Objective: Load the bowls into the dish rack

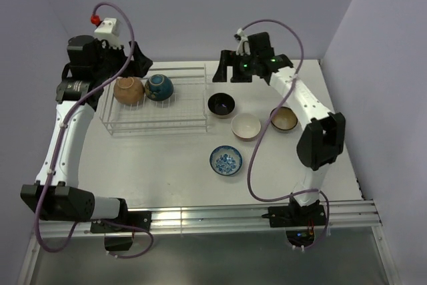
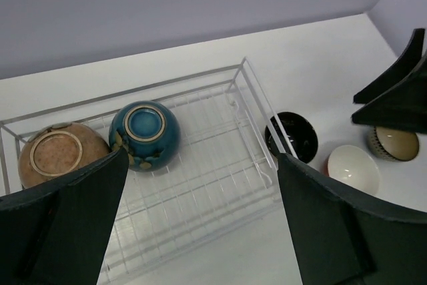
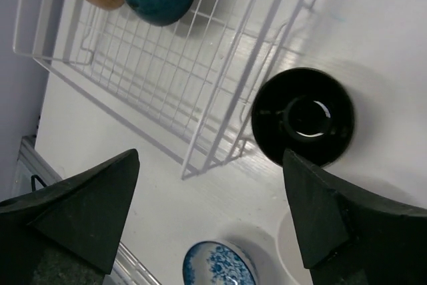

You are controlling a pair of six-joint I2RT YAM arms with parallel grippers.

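Observation:
The white wire dish rack stands at the back left. Two bowls lie upside down in its left end, one tan and one dark blue. Four bowls stand upright on the table to its right: black, white inside, tan and blue-and-white patterned. My left gripper hangs open above the rack, with nothing between its fingers. Behind the black bowl, my right gripper is open and empty too, past the rack's right end.
Purple walls close in the table at the back and right. The right half of the rack holds no bowls. Cables loop off both arms. The right arm's elbow hangs just right of the tan bowl on the table.

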